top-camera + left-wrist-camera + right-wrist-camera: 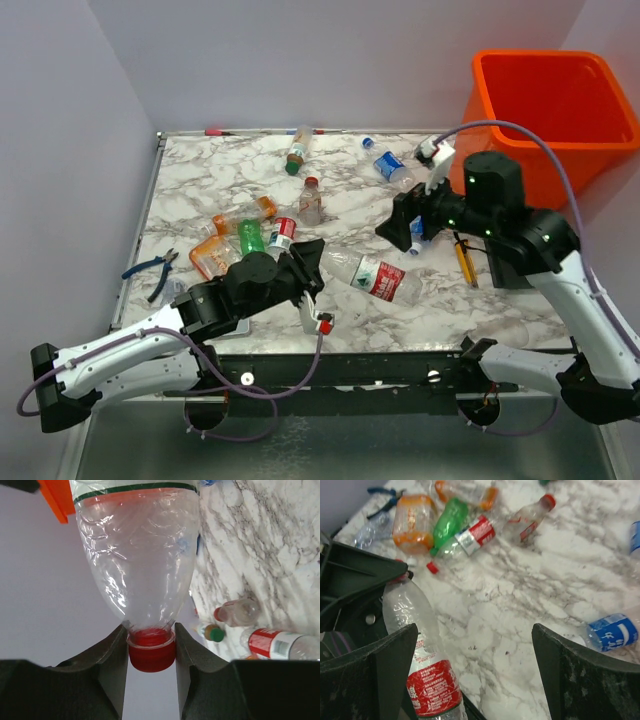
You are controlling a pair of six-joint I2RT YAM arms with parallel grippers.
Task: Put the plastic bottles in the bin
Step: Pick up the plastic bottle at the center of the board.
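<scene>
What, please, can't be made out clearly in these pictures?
Held bottle: left wrist view, upper body cut off by the top edge.
Bin: top view, right side cut off by the frame edge.
Blue-labelled bottle: top view, mostly hidden under the right gripper.

Between the jaws of the left gripper (pixel 151 672), clear bottle (pixel 140 555): thin plastic, glossy, creased and dented, bright glints. Its cap (pixel 152 655): red plastic, smooth, dull sheen. Its label (pixel 432 692): glossy red film.

Fingers (pixel 107 680) either side of the cap: black plastic, matt, fine grain.

On the right gripper (pixel 475 670), fingers (pixel 385 670) black, matt, rough, scuffed grey.

Beyond those wide-set jaws, tabletop (pixel 520 595): marble pattern, white with grey veins, smooth, soft sheen.

Farther out, green bottle (pixel 449 522): translucent plastic, glossy.

Behind the right gripper, bin (pixel 560 100): bright orange plastic, smooth, glossy.
</scene>
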